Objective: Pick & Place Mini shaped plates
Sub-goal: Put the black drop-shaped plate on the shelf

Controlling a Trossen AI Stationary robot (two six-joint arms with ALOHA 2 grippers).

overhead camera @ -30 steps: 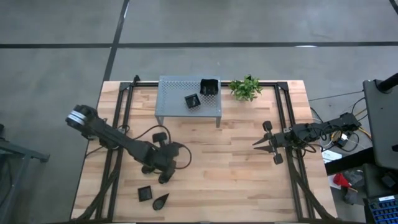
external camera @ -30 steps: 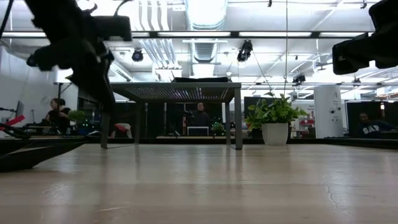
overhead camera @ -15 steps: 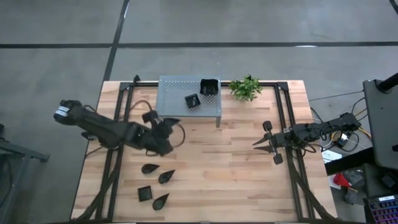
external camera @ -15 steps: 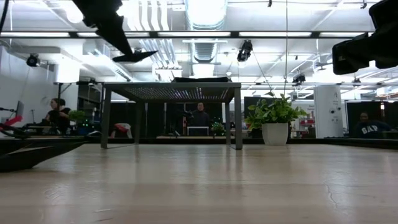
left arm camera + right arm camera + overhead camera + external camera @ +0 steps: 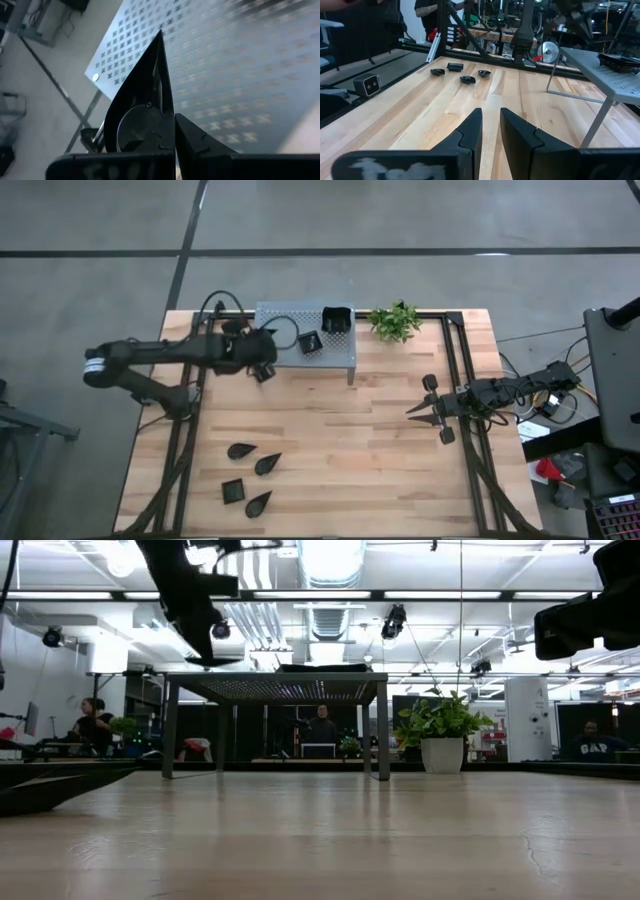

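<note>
My left gripper (image 5: 262, 350) is above the left end of the grey perforated shelf (image 5: 285, 330), shut on a black leaf-shaped plate (image 5: 142, 105), which also shows in the low view (image 5: 210, 660). On the shelf lie a tiny square plate (image 5: 308, 341) and a larger wavy-edged one (image 5: 337, 320). Two leaf plates (image 5: 240, 450), (image 5: 267, 463), a square plate (image 5: 232, 490) and a third leaf plate (image 5: 258, 503) rest on the table at the near left. My right gripper (image 5: 410, 410) waits at the table's right, empty, its fingers a narrow gap apart (image 5: 491, 125). My left gripper pinches the leaf plate between its two fingers at the rim of its wide end (image 5: 167, 132). The plate's pointed tip (image 5: 160, 36) points away from the gripper. The plate is lifted clear, just above the shelf top (image 5: 240, 75).
A small green plant (image 5: 394, 320) stands right of the shelf at the far edge. The shelf stands on thin legs (image 5: 383, 730) with open room beneath. Bare wood lies in the table's middle (image 5: 350, 450). People sit in the room beyond the table.
My left gripper has risen from the plates at the table's near left with one leaf plate lifted clear. It has swung toward the far edge and now stands above the shelf's left end. Two leaf plates that it covered now show on the table.
</note>
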